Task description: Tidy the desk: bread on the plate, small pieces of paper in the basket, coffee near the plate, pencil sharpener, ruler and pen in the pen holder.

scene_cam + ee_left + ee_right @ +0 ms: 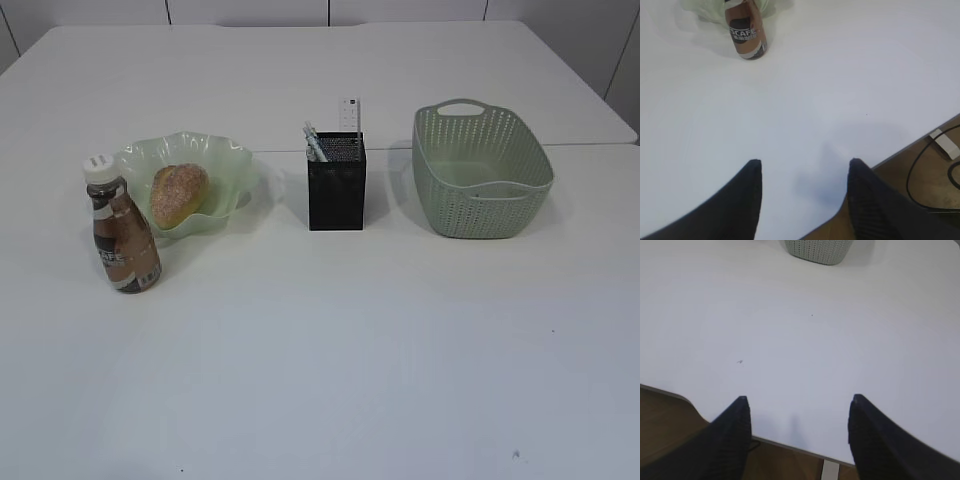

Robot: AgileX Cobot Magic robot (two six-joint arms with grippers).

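bread (pixel 180 194): floury golden oval in ruffled green plate (pixel 226 157) | coffee (pixel 122 236): upright, just beside plate | pen holder (pixel 336 190): ruler (pixel 348 115) sticking out | left gripper (pixel 804 167), right gripper (pixel 798 405): spread, empty, over desk (pixel 350 340)

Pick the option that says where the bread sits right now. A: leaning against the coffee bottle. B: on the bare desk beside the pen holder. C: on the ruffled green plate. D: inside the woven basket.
C: in the exterior view the bread lies on the ruffled green plate, with the coffee standing apart in front of it.
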